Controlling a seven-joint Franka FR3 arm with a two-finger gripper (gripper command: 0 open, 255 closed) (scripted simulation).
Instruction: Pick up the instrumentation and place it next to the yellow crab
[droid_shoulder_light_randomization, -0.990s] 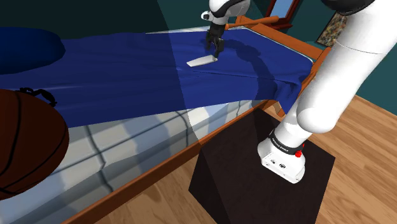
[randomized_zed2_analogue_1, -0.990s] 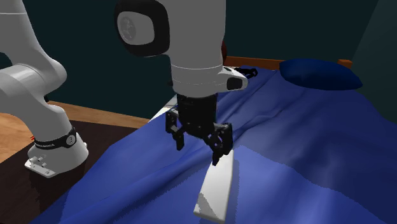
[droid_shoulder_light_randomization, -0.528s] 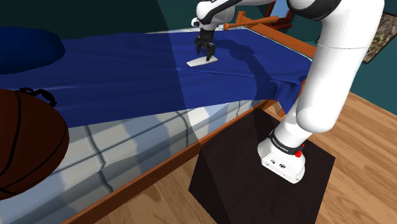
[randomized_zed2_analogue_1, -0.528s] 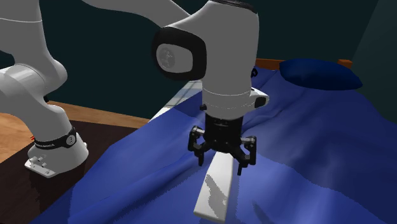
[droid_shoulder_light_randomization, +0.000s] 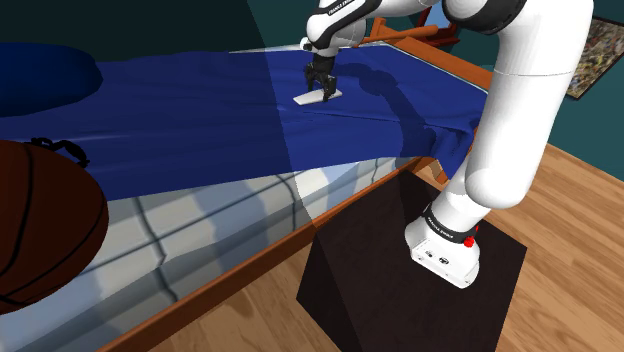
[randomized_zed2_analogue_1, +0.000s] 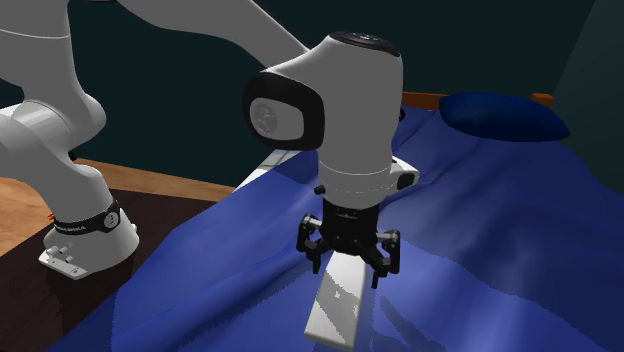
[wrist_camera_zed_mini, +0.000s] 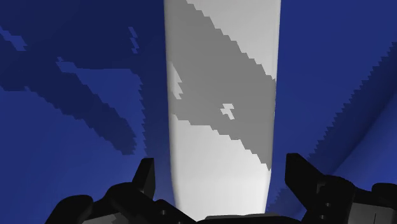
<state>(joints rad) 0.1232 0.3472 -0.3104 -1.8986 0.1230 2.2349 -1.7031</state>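
Gripper spread, straddling the white instrument, touching neither long edge; blue bedspread spreads wide around.

Bedroom, home. A wood-framed bed is carrying a blue blanket and a pillow; a framed picture is hanging on a teal wall above a plank floor.

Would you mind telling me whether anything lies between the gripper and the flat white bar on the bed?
Nothing visible does: the black gripper has its open fingers straddling the flat white bar, which lies bare on the blue bedspread.
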